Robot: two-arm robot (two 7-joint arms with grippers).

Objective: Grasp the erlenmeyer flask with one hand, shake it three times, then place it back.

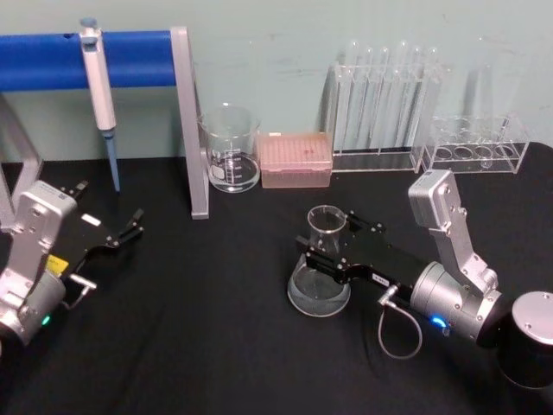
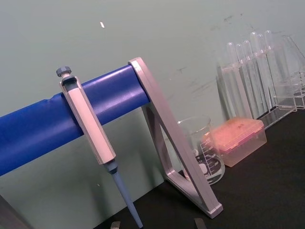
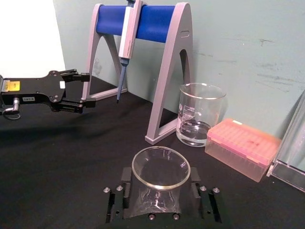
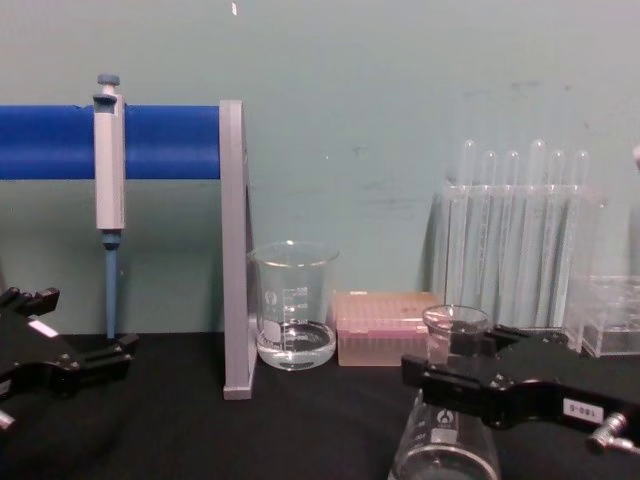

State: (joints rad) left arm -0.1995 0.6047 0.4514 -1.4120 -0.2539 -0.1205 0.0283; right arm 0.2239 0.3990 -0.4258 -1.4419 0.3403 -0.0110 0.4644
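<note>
Right gripper (image 1: pixel 328 248) is closing on the flask (image 1: pixel 318 292) at its neck; smooth glass may slip when shaken. Left gripper (image 1: pixel 130 227) idles, spread.

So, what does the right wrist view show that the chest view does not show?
Right wrist view, not chest: the pipette stand's left leg and the open mouth of the erlenmeyer flask from above. Chest, not right wrist: the test tubes and the flask's white label. Both: the flask, the right tool at its neck, the left tool, pipette, beaker, pink tip box.
</note>
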